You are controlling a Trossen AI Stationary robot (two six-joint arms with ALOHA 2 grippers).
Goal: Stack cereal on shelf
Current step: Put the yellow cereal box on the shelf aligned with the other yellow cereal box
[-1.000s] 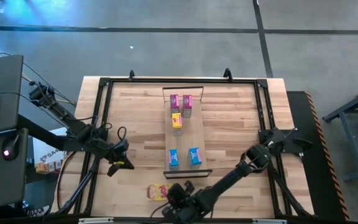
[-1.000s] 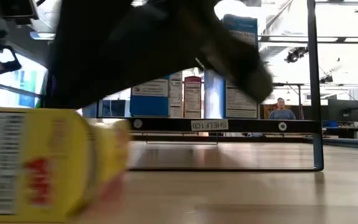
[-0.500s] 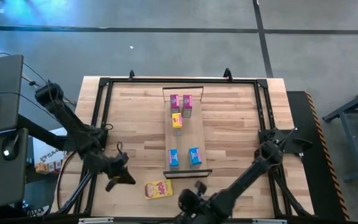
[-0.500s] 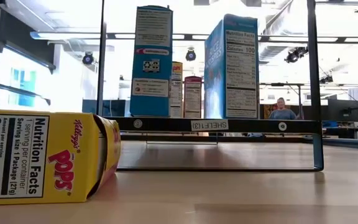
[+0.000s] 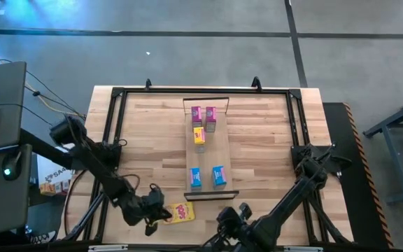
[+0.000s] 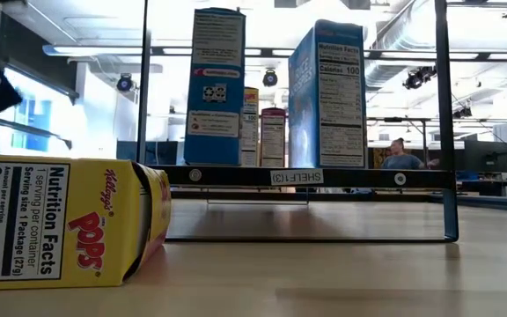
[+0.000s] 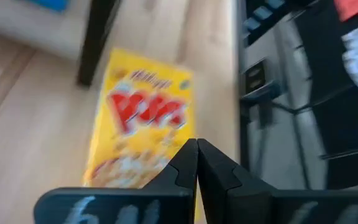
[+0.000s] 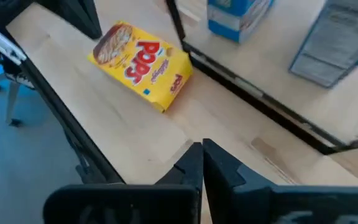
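One yellow cereal box (image 5: 179, 212) lies flat on the surface (image 5: 152, 140), off the near end of the shelf (image 5: 208, 157). My left fingers (image 5: 161, 214) are closed and empty, just beside that box. My right fingers (image 5: 244, 210), also closed and empty, hang near the shelf's same end. Five boxes stand on the shelf.

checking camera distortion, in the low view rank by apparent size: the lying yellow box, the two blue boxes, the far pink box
1. yellow box, nearest the camera, so inflated
2. two blue boxes, look alike, not ranked
3. pink box, farthest back
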